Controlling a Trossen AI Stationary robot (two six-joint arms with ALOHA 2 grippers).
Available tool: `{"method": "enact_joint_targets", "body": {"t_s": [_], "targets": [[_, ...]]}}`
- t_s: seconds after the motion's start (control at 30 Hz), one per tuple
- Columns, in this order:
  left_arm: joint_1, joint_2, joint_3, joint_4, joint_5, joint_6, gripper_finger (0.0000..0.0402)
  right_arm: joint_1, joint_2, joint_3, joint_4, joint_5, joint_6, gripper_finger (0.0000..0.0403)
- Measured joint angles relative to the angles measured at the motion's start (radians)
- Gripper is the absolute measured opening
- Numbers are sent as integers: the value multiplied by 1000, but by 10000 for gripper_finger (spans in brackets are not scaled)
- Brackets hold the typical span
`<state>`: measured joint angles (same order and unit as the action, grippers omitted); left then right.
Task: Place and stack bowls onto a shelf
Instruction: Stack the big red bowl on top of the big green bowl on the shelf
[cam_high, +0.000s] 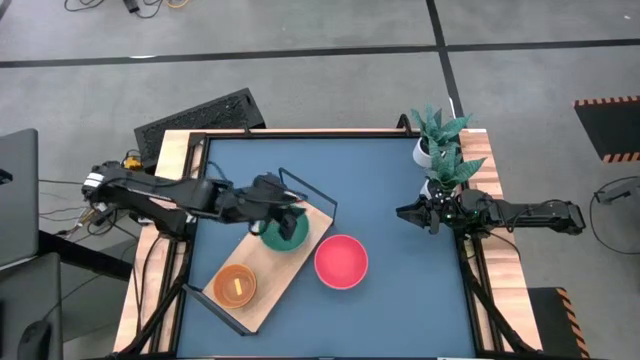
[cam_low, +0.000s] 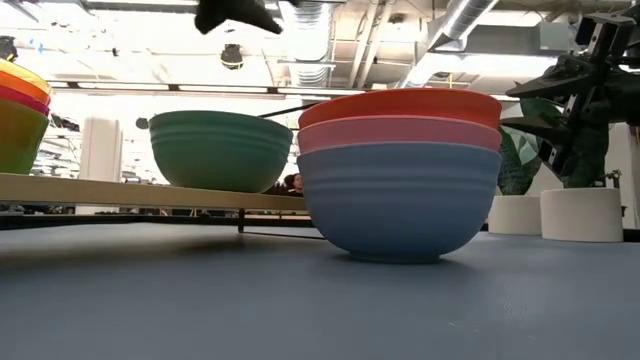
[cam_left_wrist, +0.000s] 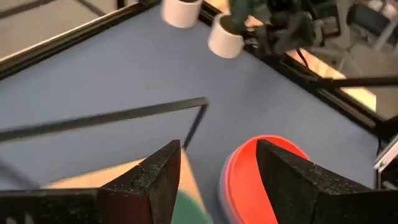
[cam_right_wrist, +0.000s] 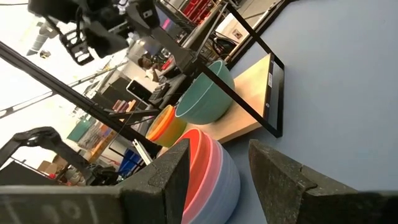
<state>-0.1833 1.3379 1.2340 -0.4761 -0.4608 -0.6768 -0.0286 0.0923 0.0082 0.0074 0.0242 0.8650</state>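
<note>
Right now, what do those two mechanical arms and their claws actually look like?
Both arms are dark, near-black, built of jointed segments. The left arm has a pale band and loose cables near its base at the table edge. Each ends in a claw, left claw and right claw, made of two chunky, flat-faced black fingers with a matte, slightly grainy surface.

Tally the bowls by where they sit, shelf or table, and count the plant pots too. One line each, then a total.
Bowls on the shelf: 4, the teal bowl plus a stack showing orange, red and yellow.
Bowls on the table: 3, stacked red, pink, pale blue.
Plant pots: 2.
Total: 9.
</note>
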Motion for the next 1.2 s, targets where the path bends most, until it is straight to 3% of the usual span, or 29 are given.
{"method": "enact_joint_targets", "body": {"t_s": [0.3, 0.53, 0.83, 1.2], "targets": [[0, 331, 195, 37, 101, 152, 194, 0, 0, 0, 0, 0, 2, 189], [-6, 498, 366, -28, 136, 242, 194, 0, 0, 0, 0, 0, 1, 189], [-6, 590, 387, -74, 170, 252, 194, 0, 0, 0, 0, 0, -2, 189], [-3, 597, 326, -130, 173, 202, 194, 0, 0, 0, 0, 0, -10, 189]]}}
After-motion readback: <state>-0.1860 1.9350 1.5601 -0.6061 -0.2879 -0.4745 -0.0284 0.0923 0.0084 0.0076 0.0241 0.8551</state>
